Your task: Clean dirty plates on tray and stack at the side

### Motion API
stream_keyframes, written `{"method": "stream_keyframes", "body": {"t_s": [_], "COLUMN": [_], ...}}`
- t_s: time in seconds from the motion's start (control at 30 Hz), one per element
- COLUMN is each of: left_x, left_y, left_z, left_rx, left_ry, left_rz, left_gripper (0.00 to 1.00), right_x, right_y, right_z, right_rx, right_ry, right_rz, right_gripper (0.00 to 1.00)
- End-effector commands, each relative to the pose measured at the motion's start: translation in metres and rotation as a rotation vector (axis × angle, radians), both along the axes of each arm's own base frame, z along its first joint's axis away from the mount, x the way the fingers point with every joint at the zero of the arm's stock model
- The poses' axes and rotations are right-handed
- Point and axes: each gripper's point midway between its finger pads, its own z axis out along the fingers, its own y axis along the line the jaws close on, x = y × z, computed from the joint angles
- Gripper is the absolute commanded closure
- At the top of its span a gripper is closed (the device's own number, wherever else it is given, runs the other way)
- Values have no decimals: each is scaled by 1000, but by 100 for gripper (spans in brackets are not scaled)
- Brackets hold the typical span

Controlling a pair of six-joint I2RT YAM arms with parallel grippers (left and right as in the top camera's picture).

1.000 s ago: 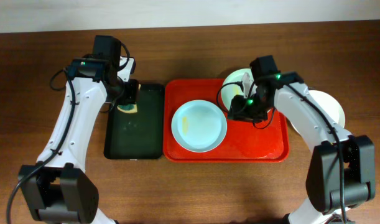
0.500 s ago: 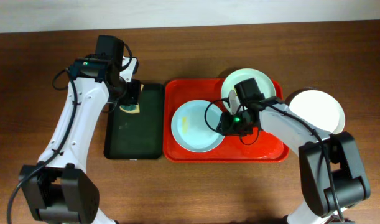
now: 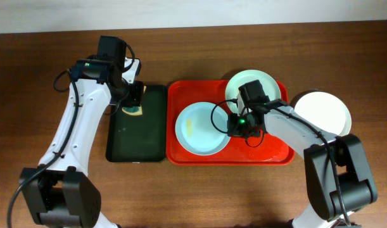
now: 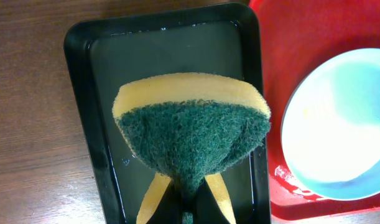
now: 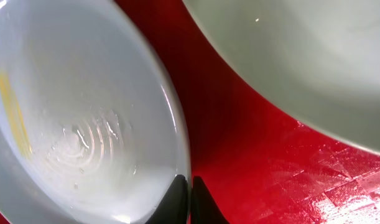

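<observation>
From above, my right pincer [image 3: 234,123] is low over the red tray [image 3: 269,149], at the right edge of the pale blue plate [image 3: 203,126] that lies in the middle-left part of the tray. A second pale plate [image 3: 269,85] sits in the far right corner of the tray, and a white plate [image 3: 323,113] lies outside on the table [image 3: 41,76], just beside the tray on the right; I judge this is the place for the stack. My left pincer [image 3: 133,101] hangs over the far end of the dark green tray [image 3: 136,136], which stands just left of the red one, and it carries the sponge [image 3: 131,109]. In my left wrist view the fingers are closed tight on the sponge [image 4: 193,130], green rough side toward the camera, above the wet bottom of the dark tray [image 4: 84,81]. I think I keep it there so that drops fall in this tray, and it is near the blue plate [image 4: 339,118] for scrubbing. In my right wrist view the pincer [image 5: 190,196] is pinched together, and the thin rim of the plate [image 5: 71,112] seems to run between the two tips, so I judge I hold the plate by its right rim. The yellow smear [image 5: 15,112] is on the opposite side of the plate, well apart from my tips, so the grip leaves it free for the sponge. The other plate [image 5: 314,62] is near, with bare red tray [image 5: 239,143] between.
</observation>
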Motion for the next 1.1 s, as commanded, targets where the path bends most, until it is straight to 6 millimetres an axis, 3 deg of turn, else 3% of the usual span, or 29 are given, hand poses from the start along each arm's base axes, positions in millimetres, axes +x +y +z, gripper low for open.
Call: {"method": "stream_keyframes", "body": {"t_s": [0.0,0.07,0.1,0.17,0.2,0.23,0.43,0.77,1.07], "left_x": [1,1,1,1,1,1,1,-4,-4], "left_y": [-3,-3,-3,-4,-4,-4,-4,-13,-16], "left_z": [3,3,3,3,3,3,-1,-39,-45], "left_rx": [-18,-18,-18,-18,-18,-18,-20,-23,-40], "left_ry": [-5,-5,-5,-5,-5,-5,10,132,158], "left_rz": [1,1,1,0,0,0,13,5,92], "left_gripper": [100,100,100,100,100,100,100,100,100], "right_x": [-1,-3,-4,-5,-4,-2,3,7,5], "right_y": [-2,-2,0,0,0,0,2,11,11], "right_z": [1,1,1,2,2,2,3,8,7], "right_rx": [-10,-2,9,14,14,13,44,102,99], "right_ry": [11,33,39,40,38,31,53,56,61], "right_rz": [-55,-90,-88,-87,-87,-90,-206,-227,-227], "right_gripper": [96,95,87,82,84,96,96,96,96]}}
